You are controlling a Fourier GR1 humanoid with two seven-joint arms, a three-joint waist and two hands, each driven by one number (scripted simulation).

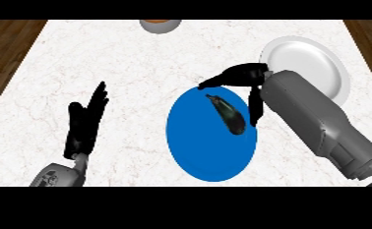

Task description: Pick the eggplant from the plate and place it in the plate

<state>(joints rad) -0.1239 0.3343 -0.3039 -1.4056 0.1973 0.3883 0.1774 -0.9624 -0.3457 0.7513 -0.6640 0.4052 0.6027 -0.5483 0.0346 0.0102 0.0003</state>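
A dark purple eggplant [227, 113] lies on the blue plate [205, 154], in its upper right part. My right hand [242, 74] hovers just above the plate's top edge, fingers pointing left and thumb hanging down beside the eggplant's right side; it is open and holds nothing. A white plate [312, 63] sits at the right, behind my right forearm. At the lower left my left hand [85, 120] rests open, fingers up, away from both plates.
A grey bowl, orange-brown inside [160, 24], shows at the counter's far edge, top centre. Dark wood floor borders the marble counter [109, 56] at the left and right.
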